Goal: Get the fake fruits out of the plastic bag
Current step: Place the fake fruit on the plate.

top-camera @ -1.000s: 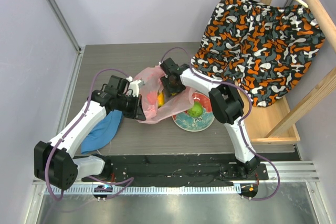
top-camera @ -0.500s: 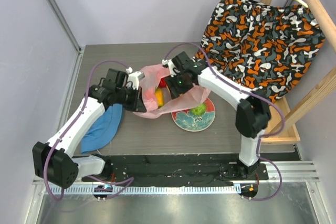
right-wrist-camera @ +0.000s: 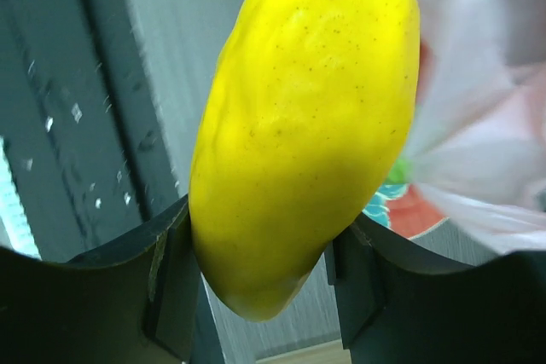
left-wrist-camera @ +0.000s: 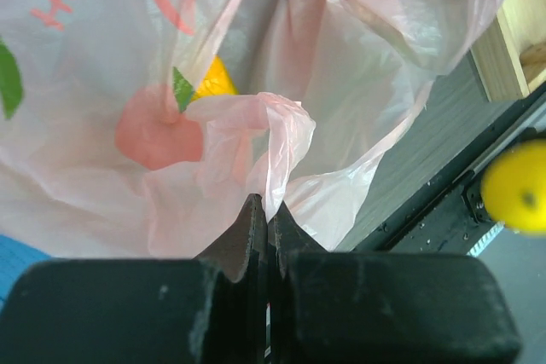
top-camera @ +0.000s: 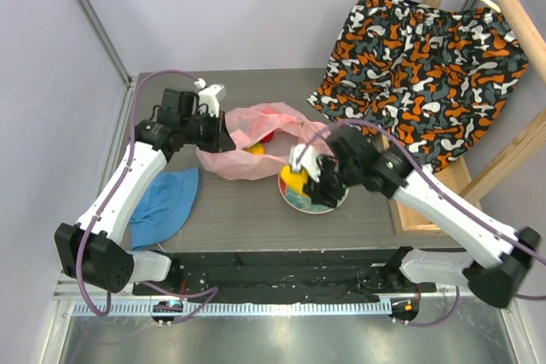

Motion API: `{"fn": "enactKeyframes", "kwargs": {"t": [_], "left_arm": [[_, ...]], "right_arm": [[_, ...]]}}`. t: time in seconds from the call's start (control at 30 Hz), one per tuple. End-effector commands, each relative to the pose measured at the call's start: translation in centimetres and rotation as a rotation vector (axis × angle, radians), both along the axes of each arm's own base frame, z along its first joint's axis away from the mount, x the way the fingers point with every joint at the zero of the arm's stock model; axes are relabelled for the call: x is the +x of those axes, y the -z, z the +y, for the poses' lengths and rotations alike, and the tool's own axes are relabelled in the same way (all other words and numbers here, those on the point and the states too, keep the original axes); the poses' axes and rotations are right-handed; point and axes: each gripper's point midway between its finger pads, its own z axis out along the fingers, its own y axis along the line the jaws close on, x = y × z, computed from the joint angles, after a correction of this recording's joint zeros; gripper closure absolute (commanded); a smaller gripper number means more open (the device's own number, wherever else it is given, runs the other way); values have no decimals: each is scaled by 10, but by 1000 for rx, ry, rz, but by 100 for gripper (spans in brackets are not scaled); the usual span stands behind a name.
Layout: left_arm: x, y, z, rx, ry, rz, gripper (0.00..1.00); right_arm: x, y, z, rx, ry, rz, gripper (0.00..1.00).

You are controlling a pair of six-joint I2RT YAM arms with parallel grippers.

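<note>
The pink plastic bag (top-camera: 243, 155) lies crumpled mid-table, its mouth facing right. My left gripper (top-camera: 217, 131) is shut on a fold of the bag's edge (left-wrist-camera: 281, 138) and holds it up. An orange-yellow fruit (top-camera: 253, 149) and a red piece (top-camera: 267, 134) show inside the bag; the orange one (left-wrist-camera: 213, 78) also glows through the film. My right gripper (top-camera: 299, 178) is shut on a yellow fruit (right-wrist-camera: 307, 125), which stands pinched between its fingers (right-wrist-camera: 171, 283) above the left part of the floral plate (top-camera: 328, 202). The same yellow fruit (left-wrist-camera: 519, 187) shows in the left wrist view.
A blue hat (top-camera: 162, 206) lies at the front left beside the left arm. A patterned orange and black cloth (top-camera: 418, 74) hangs from a wooden rack (top-camera: 444, 202) at the right. A black rail (top-camera: 281, 266) runs along the near edge.
My right gripper came out of the bag with the yellow fruit and swung right and nearer, over the plate. The left gripper lifted the bag edge back.
</note>
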Motion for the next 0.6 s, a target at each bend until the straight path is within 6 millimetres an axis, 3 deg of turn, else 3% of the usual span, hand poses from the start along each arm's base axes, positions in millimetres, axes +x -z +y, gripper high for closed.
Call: {"fn": "enactKeyframes", "kwargs": {"t": [0.0,0.13,0.2,0.3,0.33,0.43,0.53,0.57], "left_arm": [[18,-29,6,-73,-33,-76,100],[12,-37,9,-113,-17,-84,100],[9,-40,14,-119,-28,-91,100],[2,-39,19,-125,-35,-82,100],[0,-38,20,-126,-36,-77,100],[-2,-37,23,-131,-40,-76,100],[-3,-33,24,-137,-40,-70,100],[-4,-32,23,-140,-37,-65,100]], "right_arm": [[-33,49,-29,-132,-189,-65,84],[-16,84,-34,-189,-133,-104,84],[4,101,-34,-234,-81,-148,84],[26,116,-27,-259,-20,-180,84],[40,112,-29,-271,26,-236,85],[48,114,-27,-282,25,-269,85],[51,121,-32,-323,22,-276,64],[50,124,-35,-335,19,-273,47]]}}
